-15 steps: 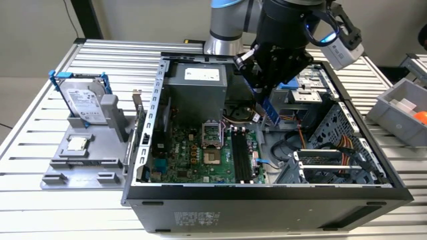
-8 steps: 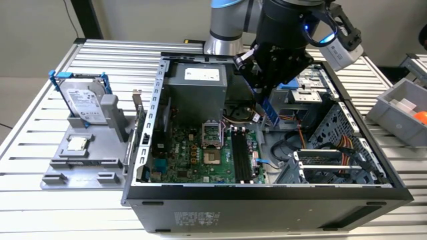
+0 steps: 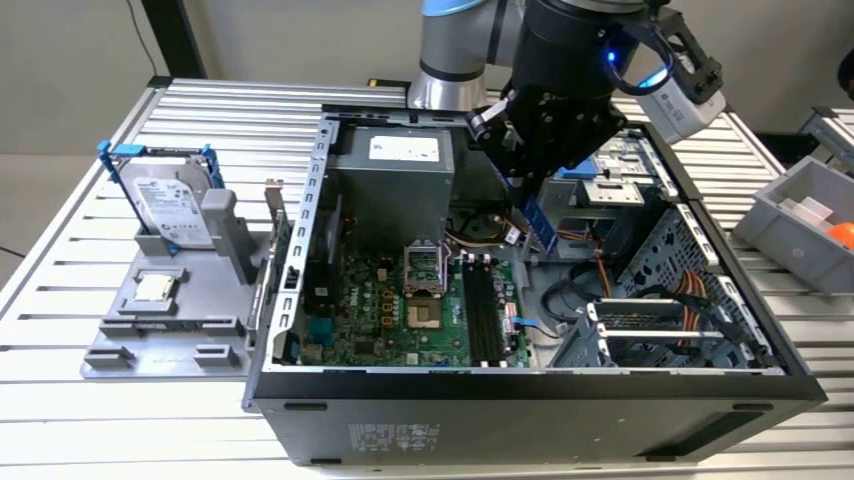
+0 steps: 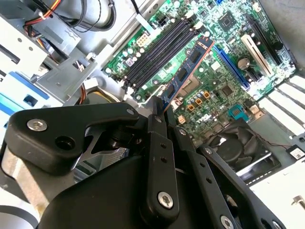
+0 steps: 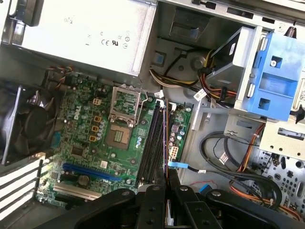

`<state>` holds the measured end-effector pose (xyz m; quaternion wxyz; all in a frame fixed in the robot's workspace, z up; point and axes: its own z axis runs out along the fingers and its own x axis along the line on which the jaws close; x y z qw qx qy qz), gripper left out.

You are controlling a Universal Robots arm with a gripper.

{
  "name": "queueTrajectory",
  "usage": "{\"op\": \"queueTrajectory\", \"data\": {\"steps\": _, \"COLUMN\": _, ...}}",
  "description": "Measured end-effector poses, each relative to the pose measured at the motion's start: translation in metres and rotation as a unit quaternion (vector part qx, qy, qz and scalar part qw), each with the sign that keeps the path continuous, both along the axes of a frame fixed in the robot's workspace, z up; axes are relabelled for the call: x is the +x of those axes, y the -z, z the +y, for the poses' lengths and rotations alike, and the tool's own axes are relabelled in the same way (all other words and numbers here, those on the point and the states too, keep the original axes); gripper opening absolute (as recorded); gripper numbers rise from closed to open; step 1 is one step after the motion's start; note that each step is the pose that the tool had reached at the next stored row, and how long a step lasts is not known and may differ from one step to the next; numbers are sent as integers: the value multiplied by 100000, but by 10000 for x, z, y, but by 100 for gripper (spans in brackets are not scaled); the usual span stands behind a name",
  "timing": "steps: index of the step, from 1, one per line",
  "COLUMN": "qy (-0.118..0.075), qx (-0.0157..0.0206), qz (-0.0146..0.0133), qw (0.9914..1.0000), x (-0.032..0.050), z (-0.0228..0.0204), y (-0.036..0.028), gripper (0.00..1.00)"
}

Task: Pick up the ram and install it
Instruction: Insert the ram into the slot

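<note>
My gripper (image 3: 523, 188) is shut on the ram (image 3: 527, 222), a long thin blue board with black chips. It hangs on edge inside the open computer case (image 3: 314, 200). In the second wrist view the ram (image 4: 188, 69) sticks out from the gripper (image 4: 167, 119) over the black memory slots (image 4: 159, 50) of the motherboard. The first wrist view has the ram (image 5: 165, 143) edge-on as a thin line beside the memory slots (image 5: 153, 143), above the gripper (image 5: 166, 187). It is held above the board, apart from the slots.
A silver hard drive in a blue frame (image 3: 174, 205) stands on a grey fixture (image 3: 160, 330) at the exterior view's left, with a small square chip (image 3: 156, 288) on it. A grey bin (image 3: 801, 215) sits at the right. Power supply (image 3: 394, 165), cables (image 5: 224, 157) and drive cage (image 5: 274, 81) crowd the case.
</note>
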<state>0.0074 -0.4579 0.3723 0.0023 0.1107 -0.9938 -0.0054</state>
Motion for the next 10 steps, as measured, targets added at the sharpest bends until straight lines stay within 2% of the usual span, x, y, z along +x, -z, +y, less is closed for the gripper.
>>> {"op": "queueTrajectory", "data": {"steps": 10, "qy": 983, "qx": 1, "qz": 0, "qw": 99995, "x": 0, "z": 0, "y": 19, "gripper": 0}}
